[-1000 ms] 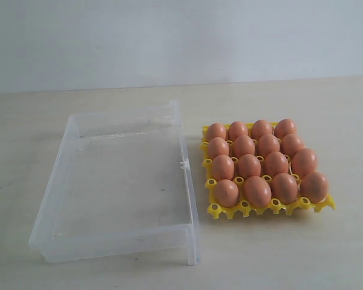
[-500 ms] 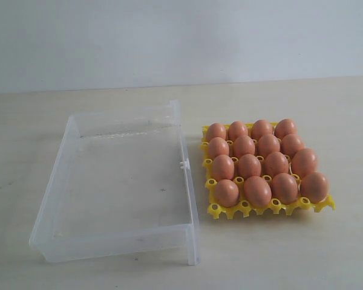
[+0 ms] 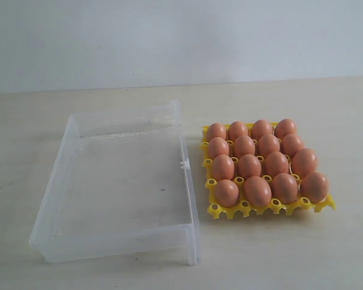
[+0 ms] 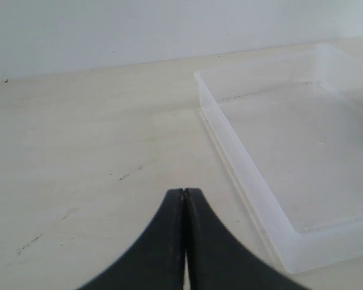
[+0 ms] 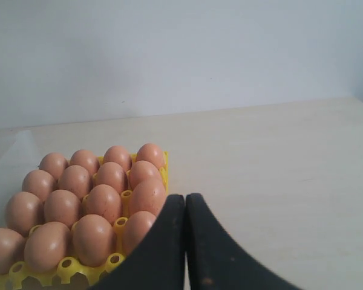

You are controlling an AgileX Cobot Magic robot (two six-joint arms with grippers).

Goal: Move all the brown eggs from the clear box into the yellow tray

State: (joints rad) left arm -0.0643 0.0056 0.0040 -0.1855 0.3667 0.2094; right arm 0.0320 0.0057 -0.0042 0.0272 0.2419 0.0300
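Left wrist view: L fingers pressed together, empty; right wrist: R fingers likewise.

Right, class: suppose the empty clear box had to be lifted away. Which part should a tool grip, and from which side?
Probably the long wall farthest from the yellow tray, from above, astride the rim. The clear box lies open-topped with thin upright walls, and that wall is free of the clasp and away from the brown eggs.
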